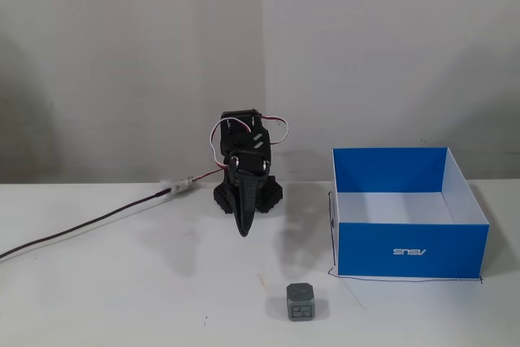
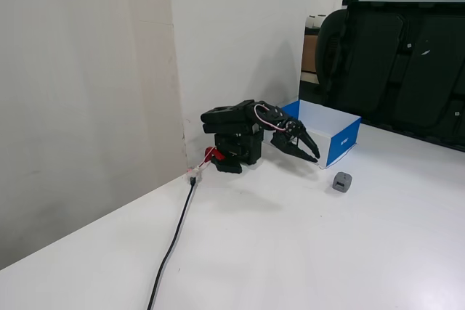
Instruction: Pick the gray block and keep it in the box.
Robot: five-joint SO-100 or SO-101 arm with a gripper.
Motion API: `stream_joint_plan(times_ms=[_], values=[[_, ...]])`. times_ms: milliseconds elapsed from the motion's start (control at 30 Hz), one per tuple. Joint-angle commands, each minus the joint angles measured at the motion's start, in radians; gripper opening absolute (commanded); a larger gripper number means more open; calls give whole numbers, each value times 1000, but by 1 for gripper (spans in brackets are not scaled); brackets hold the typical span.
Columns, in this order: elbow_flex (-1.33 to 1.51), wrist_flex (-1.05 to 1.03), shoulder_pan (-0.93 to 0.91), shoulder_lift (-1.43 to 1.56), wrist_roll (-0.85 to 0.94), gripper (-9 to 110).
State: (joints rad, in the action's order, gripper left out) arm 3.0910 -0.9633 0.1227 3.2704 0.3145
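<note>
The gray block [image 1: 301, 302] sits on the white table near the front edge, a small cube with a grooved face; it also shows in the other fixed view [image 2: 342, 181]. The box [image 1: 410, 251] stands to the block's right and behind it, blue outside, white inside, open-topped and empty; it also shows in the other fixed view [image 2: 343, 136]. My gripper [image 1: 243, 231] hangs folded in front of the arm's base, pointing forward and slightly down, its jaws together and holding nothing. It is above the table, behind and left of the block. In the other fixed view the gripper [image 2: 314, 156] points toward the box.
A black cable [image 1: 81, 226] runs from the arm's base to the left table edge, and also shows in the other fixed view [image 2: 173, 241]. White walls stand close behind the arm. Black chairs [image 2: 407, 56] stand beyond the table's far side.
</note>
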Motion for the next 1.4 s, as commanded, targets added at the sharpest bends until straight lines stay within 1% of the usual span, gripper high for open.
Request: stream_joint_plan(times_ms=[0, 467, 600, 867, 900, 967, 1033, 1133, 1200, 1267, 1367], values=[[-2, 3, 9, 158, 9, 0], [-2, 3, 11, 158, 9, 0], [-3, 9, -15, 158, -5, 0], [-213, -132, 3, 150, -51, 0], [-247, -127, 5, 120, -67, 0], [-360, -121, 12, -57, -97, 0], [-449, -123, 28, -163, -124, 0], [-667, -196, 44, -482, -149, 0], [-721, -225, 55, -537, -149, 0], [-808, -285, 66, -652, -149, 0], [-896, -328, 40, -770, -149, 0]])
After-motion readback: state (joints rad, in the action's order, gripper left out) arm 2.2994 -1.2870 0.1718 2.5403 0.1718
